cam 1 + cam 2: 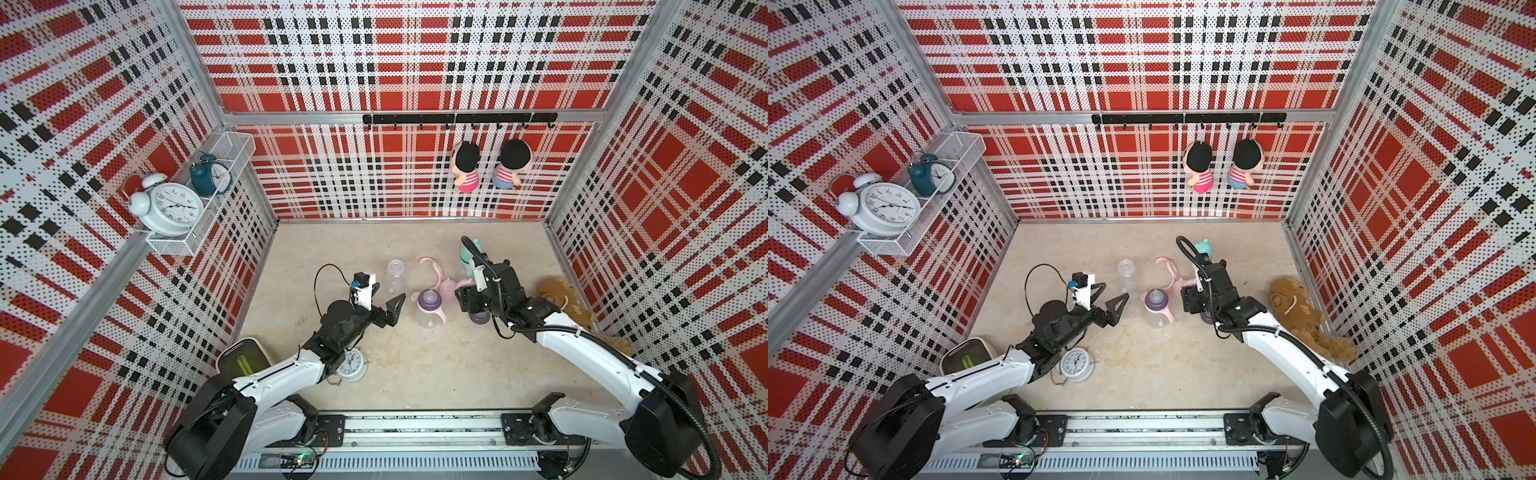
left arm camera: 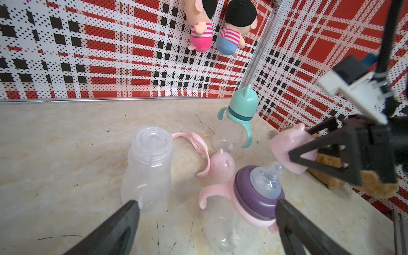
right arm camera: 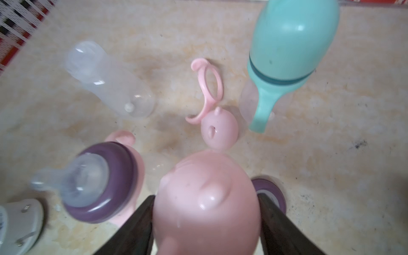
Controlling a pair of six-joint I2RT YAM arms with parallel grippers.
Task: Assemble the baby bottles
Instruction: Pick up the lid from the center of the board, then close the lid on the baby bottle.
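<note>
Black fingers [image 3: 136, 225] of right gripper [image 3: 206, 197] clamped on both sides of a pink eared dome cap of smooth plastic [image 3: 207, 176].

Lifted off the beige stone-pattern tabletop [image 3: 331, 154], just beside the upright clear bottle with pink handles, purple collar and soft nipple [image 2: 258, 194], probably the place for it. Likely light, stiff and slippery on the round top; better taken low, near the rim. Further out: second pink cap [image 2: 220, 165] just beside a loose pink two-handled ring [image 2: 194, 141], open clear bottle without top [image 2: 150, 163], finished teal bottle [image 2: 240, 110]. Left gripper [image 1: 388, 296] with fingers wide apart, holding nothing, near the same bottle.
</note>
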